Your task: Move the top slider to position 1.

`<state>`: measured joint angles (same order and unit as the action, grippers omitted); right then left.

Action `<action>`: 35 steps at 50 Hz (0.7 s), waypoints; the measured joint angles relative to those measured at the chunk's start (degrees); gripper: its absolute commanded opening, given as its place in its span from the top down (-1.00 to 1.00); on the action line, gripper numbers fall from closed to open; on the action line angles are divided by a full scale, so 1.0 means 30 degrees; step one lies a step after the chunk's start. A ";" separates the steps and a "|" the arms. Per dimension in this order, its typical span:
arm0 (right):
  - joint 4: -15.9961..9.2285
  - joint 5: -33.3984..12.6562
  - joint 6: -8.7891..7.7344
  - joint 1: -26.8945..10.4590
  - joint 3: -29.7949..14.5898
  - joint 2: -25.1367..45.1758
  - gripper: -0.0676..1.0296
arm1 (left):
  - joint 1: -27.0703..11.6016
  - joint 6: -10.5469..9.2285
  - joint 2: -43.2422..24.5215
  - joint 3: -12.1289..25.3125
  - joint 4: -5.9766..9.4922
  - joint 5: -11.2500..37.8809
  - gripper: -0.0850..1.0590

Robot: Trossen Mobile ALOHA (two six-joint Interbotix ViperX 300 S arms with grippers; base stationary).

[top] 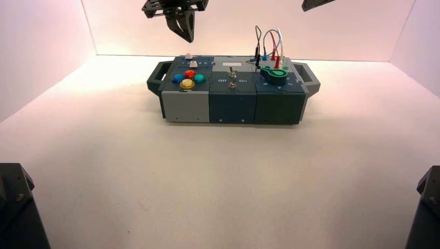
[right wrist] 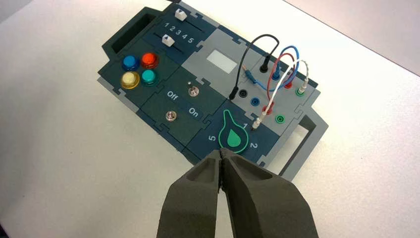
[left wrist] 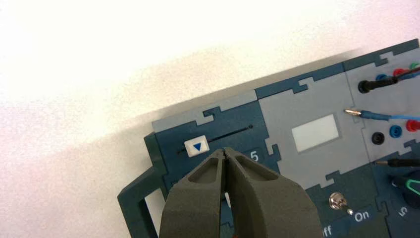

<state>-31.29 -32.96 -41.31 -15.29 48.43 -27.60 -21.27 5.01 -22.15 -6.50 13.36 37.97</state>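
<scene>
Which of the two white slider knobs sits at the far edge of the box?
The top slider, on the track along the box's far edge, near the left gripper. The other white knob sits one track nearer the coloured buttons.

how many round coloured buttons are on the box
4, clustered at the box's left end, nearer the robot than the two sliders: blue button, red button, yellow button, teal button. None looks hidden.

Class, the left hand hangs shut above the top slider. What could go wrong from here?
1. The top slider already sits near the track end away from the 5; pushing further with the left hand might only shove the box.
2. The second slider lies close by, so the shut fingertips could catch it instead.
The right hand is parked above the box.
</scene>
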 measured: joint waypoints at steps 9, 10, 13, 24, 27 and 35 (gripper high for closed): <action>0.0029 0.0029 0.0000 0.0000 0.0000 0.0000 0.91 | 0.0000 -0.0059 -0.0791 0.0674 0.0000 0.0645 0.90; 0.0059 0.0059 0.0029 0.0000 0.0000 0.0000 0.91 | 0.0000 -0.0059 -0.0908 0.0791 0.0000 0.0732 0.90; 0.0146 0.0088 0.0000 0.0000 0.0029 -0.0029 0.91 | 0.0000 -0.0029 -0.1055 0.0967 0.0029 0.0908 0.90; 0.0264 0.0146 0.0000 0.0029 0.0000 0.0000 0.91 | 0.0000 -0.0146 -0.1904 0.1992 0.0029 0.1992 0.90; 0.0264 0.0146 0.0000 0.0029 0.0000 0.0000 0.91 | 0.0029 -0.0146 -0.2021 0.2227 0.0029 0.2051 0.91; 0.0322 0.0176 0.0000 0.0029 0.0000 0.0000 0.91 | 0.0029 -0.0146 -0.2197 0.2549 0.0029 0.2080 0.90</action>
<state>-30.32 -32.43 -41.31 -15.21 48.43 -27.60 -21.18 4.57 -28.74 1.14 13.45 44.21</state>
